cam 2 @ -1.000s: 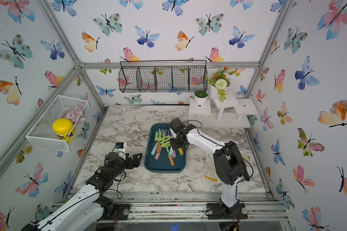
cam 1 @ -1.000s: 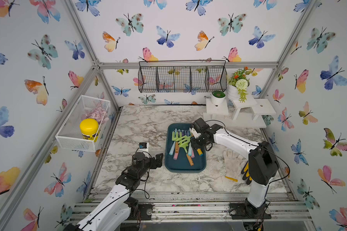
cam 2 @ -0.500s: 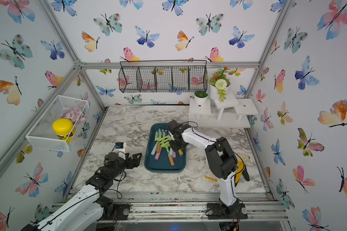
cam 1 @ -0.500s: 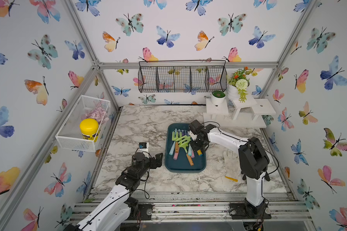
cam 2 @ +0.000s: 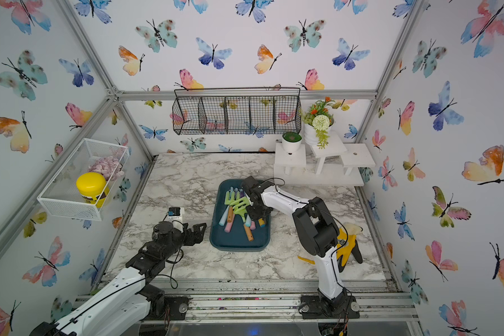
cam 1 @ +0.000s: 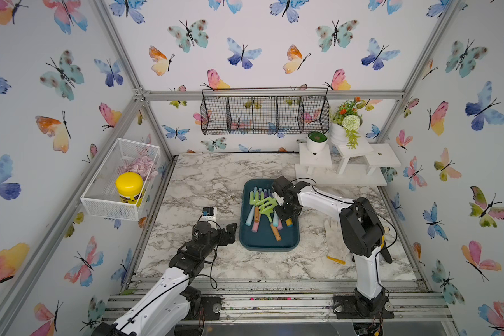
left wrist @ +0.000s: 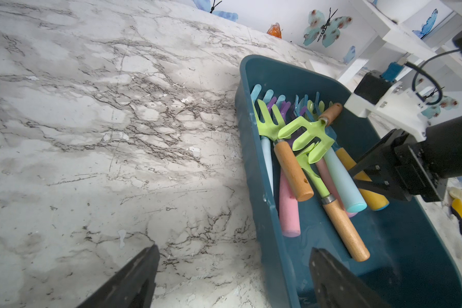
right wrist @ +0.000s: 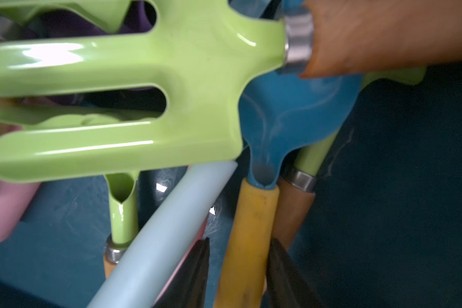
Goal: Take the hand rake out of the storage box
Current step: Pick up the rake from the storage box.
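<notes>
Hand rake (right wrist: pixel 198 66), green-headed, lies atop the other tools (left wrist: pixel 342 181) in the storage box (cam 1: pixel 266 243), just beyond my right claw (right wrist: pixel 239 241), long axis crosswise to my reach, while my jaws narrowly straddle a yellow handle (right wrist: pixel 254 208) beneath; pinching it or not, I cannot tell.

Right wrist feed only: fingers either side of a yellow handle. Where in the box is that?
Observer: The yellow handle lies along the right side of the storage box, blue-capped end toward the robot.
Operator: Left arm in the way?
Observer: No. The left gripper hangs open outside the box, by its near left corner, holding nothing.
Operator: How many green tools?
Observer: Four green heads on wooden handles; the topmost rake has its handle pointing to the far end, opposite the other three.
</notes>
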Motion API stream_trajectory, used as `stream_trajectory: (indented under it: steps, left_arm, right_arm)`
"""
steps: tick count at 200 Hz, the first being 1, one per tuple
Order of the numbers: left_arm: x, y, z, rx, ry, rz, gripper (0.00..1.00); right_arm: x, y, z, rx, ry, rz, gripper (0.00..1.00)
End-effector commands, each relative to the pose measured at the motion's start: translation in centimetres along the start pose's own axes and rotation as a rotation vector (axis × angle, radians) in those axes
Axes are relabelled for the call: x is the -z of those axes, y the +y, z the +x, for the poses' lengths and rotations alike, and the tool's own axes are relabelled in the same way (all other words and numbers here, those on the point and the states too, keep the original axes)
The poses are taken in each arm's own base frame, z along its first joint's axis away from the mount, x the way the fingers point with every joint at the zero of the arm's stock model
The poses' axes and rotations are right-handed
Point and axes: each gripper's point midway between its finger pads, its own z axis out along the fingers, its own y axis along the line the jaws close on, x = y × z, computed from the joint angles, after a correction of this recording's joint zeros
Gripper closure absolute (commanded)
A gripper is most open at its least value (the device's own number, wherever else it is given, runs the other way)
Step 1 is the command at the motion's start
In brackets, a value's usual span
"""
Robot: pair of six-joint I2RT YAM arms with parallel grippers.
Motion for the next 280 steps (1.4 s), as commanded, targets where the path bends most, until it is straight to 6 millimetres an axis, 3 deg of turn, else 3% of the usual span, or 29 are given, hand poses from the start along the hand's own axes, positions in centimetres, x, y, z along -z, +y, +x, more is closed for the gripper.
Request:
stream_trajectory:
  steps: [1,73,141,170,211,280]
  left_arm:
    - [0.0,0.0,-0.8,-0.008,-0.03,-0.002,0.07]
    - [-0.2,-0.1,-0.7,-0.01,-0.021,0.004,0.07]
    - [-0.3,-0.1,-0.6,-0.009,-0.017,0.003,0.07]
    - [-0.3,-0.1,-0.5,-0.01,-0.013,0.004,0.07]
    - [-0.4,-0.2,-0.4,-0.01,-0.007,0.008,0.08]
    - [-0.5,-0.2,-0.4,-0.011,-0.001,0.01,0.08]
  right_arm:
    - [-0.2,0.3,0.2,-0.022,0.014,-0.023,0.65]
    - [5.5,0.6,-0.7,-0.041,-0.092,-0.054,0.8]
    - [10.2,2.4,-0.7,0.0,-0.127,-0.104,0.81]
    - [10.2,3.9,-0.4,0.007,-0.147,-0.198,0.81]
    - [8.2,2.5,1.5,-0.002,-0.033,-0.098,0.81]
    - [9.1,3.6,3.7,0.102,0.12,0.05,0.81]
